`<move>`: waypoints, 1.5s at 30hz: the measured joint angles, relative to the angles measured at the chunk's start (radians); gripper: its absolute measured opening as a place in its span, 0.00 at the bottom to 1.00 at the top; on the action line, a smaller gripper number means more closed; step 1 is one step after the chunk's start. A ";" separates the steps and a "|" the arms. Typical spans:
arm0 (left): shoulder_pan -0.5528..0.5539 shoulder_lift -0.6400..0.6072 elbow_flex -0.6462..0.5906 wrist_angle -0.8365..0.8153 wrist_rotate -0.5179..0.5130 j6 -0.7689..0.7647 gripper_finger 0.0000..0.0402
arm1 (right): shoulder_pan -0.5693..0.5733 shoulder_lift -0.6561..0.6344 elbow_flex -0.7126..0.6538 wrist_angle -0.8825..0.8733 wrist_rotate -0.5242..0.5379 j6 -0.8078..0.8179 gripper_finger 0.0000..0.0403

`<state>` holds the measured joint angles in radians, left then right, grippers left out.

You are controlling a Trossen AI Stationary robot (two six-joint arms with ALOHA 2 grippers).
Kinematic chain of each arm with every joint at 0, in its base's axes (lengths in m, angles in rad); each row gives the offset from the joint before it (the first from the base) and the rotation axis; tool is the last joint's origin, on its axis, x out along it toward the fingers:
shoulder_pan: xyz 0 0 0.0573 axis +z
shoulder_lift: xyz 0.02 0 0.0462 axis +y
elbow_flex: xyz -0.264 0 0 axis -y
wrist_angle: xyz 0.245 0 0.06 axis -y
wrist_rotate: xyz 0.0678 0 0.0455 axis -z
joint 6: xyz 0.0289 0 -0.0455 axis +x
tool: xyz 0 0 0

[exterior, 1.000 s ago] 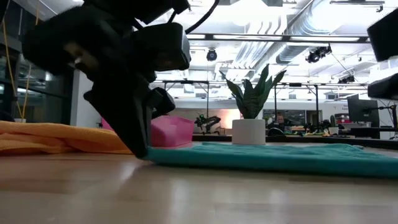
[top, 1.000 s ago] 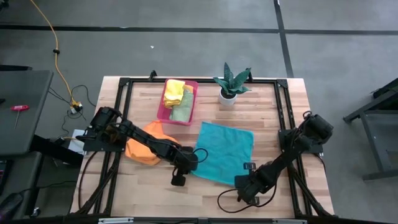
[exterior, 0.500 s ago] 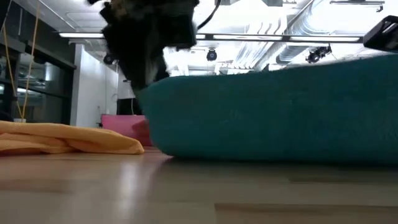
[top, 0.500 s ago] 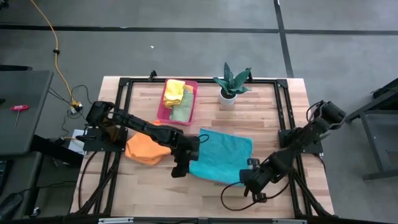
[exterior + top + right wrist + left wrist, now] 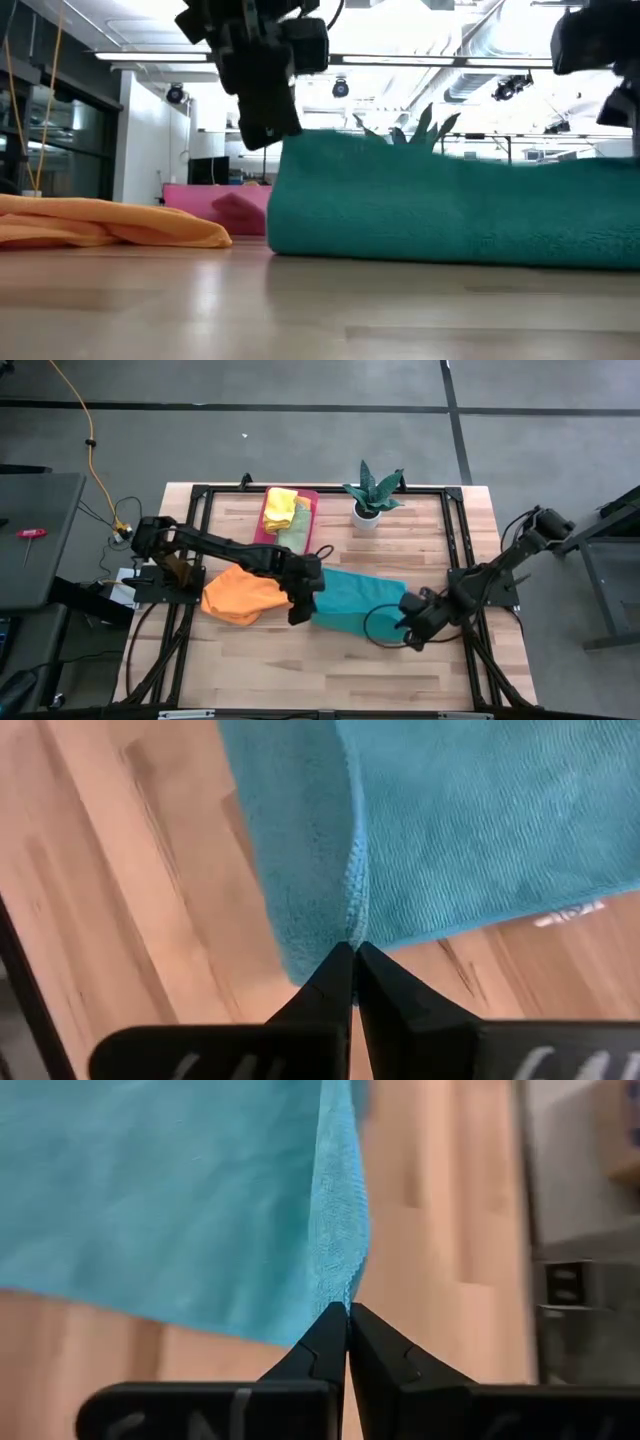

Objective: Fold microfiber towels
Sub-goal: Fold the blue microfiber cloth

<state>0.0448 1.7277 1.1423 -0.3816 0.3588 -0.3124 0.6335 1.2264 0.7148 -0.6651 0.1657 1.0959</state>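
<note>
Looking across the tabletop, I see the teal towel (image 5: 450,215) lifted into a wall that hides most of the plant (image 5: 415,125) behind it. My left gripper (image 5: 300,608) pinches its left corner, fingers clamped tight; my right gripper (image 5: 412,628) grips the right corner likewise. Beside them, the orange towel (image 5: 243,595) lies crumpled. Farther back, the pink tray (image 5: 309,532) holds yellow and green towels, partly hidden.

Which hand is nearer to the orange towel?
Left. The left hand is right beside the orange towel; the right hand is across the teal towel.
</note>
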 joint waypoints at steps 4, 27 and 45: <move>0.010 0.011 -0.001 0.000 -0.120 -0.010 0.00 | -0.022 -0.060 -0.063 0.028 0.030 0.043 0.00; 0.067 0.093 -0.001 0.085 -0.372 -0.063 0.00 | -0.248 -0.088 -0.126 -0.042 0.079 0.118 0.00; 0.080 0.133 -0.001 0.096 -0.476 -0.040 0.01 | -0.315 -0.087 -0.126 -0.072 0.079 0.137 0.00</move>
<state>0.1243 1.8606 1.1412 -0.2853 -0.1169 -0.3527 0.3187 1.1393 0.5892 -0.7372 0.2444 1.2326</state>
